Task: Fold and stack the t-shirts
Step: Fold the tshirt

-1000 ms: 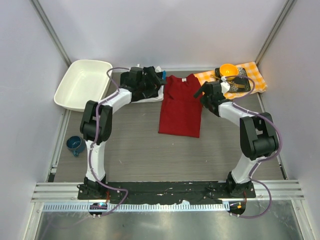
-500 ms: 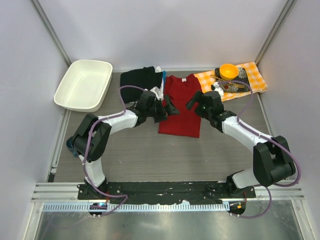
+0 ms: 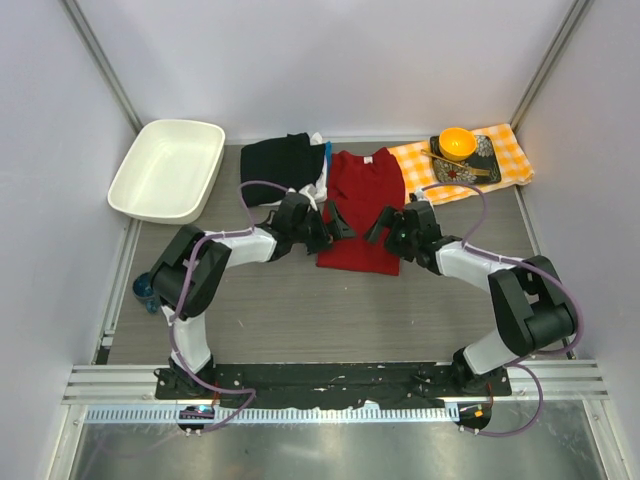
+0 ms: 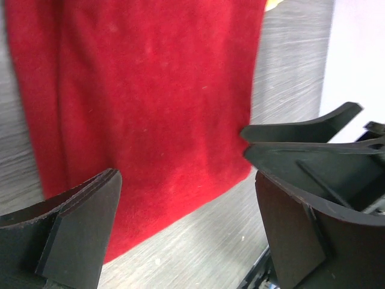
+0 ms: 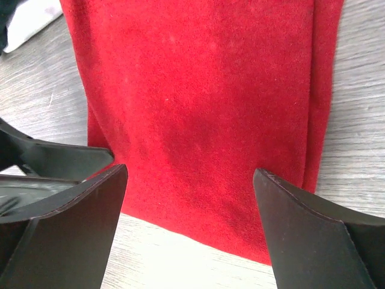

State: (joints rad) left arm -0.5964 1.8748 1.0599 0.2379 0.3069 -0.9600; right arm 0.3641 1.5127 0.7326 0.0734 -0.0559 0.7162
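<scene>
The red t-shirt (image 3: 360, 205) lies flat mid-table, sleeves folded in, collar toward the far side. A folded black t-shirt (image 3: 279, 158) sits to its far left on a white one (image 3: 318, 187). My left gripper (image 3: 338, 224) hangs open over the red shirt's near left part, and my right gripper (image 3: 380, 228) hangs open over its near right part, facing it. In the left wrist view the open gripper (image 4: 187, 224) frames the red hem (image 4: 150, 120). In the right wrist view the open gripper (image 5: 190, 224) frames the same hem (image 5: 204, 114). Nothing is held.
A white tub (image 3: 165, 168) stands at the far left. An orange-and-white checked cloth (image 3: 505, 152) at the far right carries a dark tray and an orange bowl (image 3: 457, 141). A blue mug (image 3: 146, 291) sits by the left arm.
Both arms swung from the far side toward the near hem of the red shirt. The left gripper came off the black shirt. The two grippers now face each other closely.
</scene>
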